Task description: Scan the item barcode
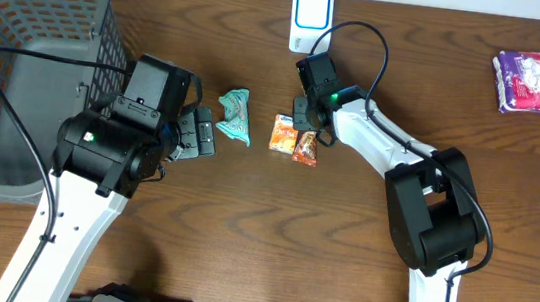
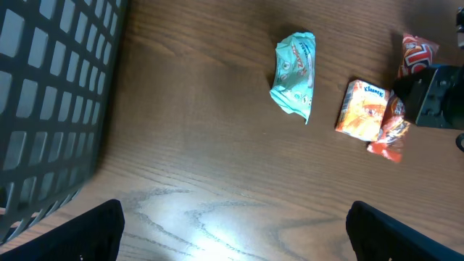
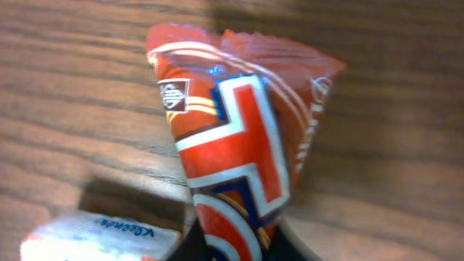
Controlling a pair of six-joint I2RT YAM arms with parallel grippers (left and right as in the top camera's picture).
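Right gripper (image 1: pixel 304 126): jaws closed on the middle of the red packet (image 3: pixel 232 145). In the right wrist view the foil bunches into a neck where it enters the fingers, and the rest fans out. Whether the packet is clear of the table (image 1: pixel 357 281) cannot be told.

Handling, as judged: a small foil snack packet, light and soft. The film is slick and creases readily. A pinch on the sealed end is the soundest hold, since the seal is flat and stiffer than the filled body. Squeezing the body risks crushing the contents and wrinkling the print. Held by one end, it will likely droop or swing. No barcode shows on the visible face, so it is probably on the hidden side or under the fingers.

An orange pack (image 2: pixel 365 110) lies just beside the red packet, touching or nearly so, and could be dragged along. A teal pack (image 2: pixel 295 72) lies apart, further left.

Left gripper (image 2: pixel 235 235): jaws fully apart, holding nothing, hovering over bare wood near the teal pack.

A white scanner (image 1: pixel 310 17) stands at the far edge, beyond the right gripper. A basket (image 1: pixel 20 44) sits far left and a purple pack (image 1: pixel 529 80) far right.
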